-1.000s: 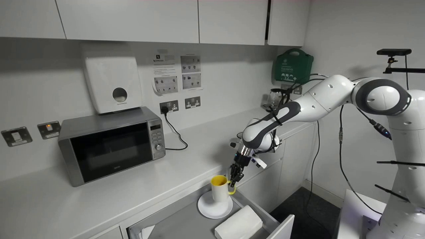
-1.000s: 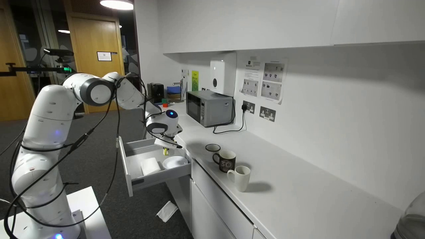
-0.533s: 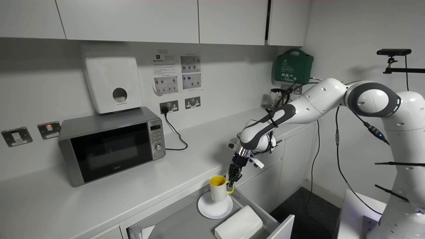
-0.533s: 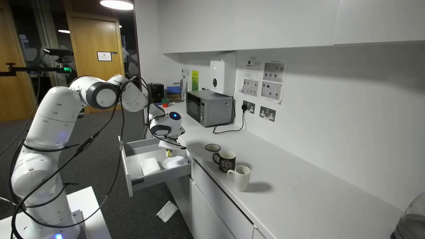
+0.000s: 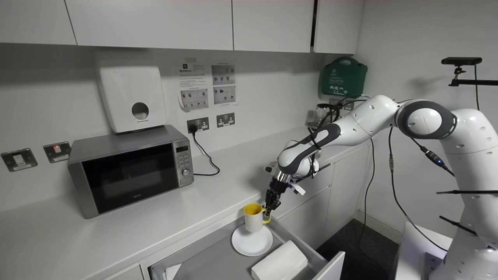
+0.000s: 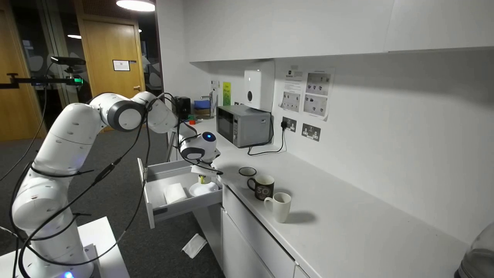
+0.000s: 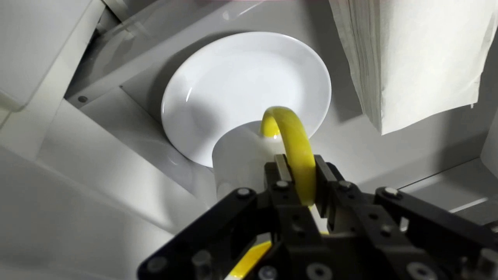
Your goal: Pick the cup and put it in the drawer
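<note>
Most of the task looks done: the white, yellow-lined cup (image 5: 253, 223) is held over the round white plate (image 7: 233, 74), inside the pulled-out, shallow white drawer (image 6: 189, 205) surrounding that plate. The black two-fingered gripper (image 7: 304, 167) is clamped on the cup's curved yellow handle (image 7: 291, 130). Whether cup touches plate is unclear; lowering, if needed, and release seemingly remain.

Dim, greyish exterior views, glowing ceiling lamp (image 6: 136, 5), soft shadow beneath wall cabinets (image 5: 155, 24), glint on plate (image 7: 249, 74)
</note>
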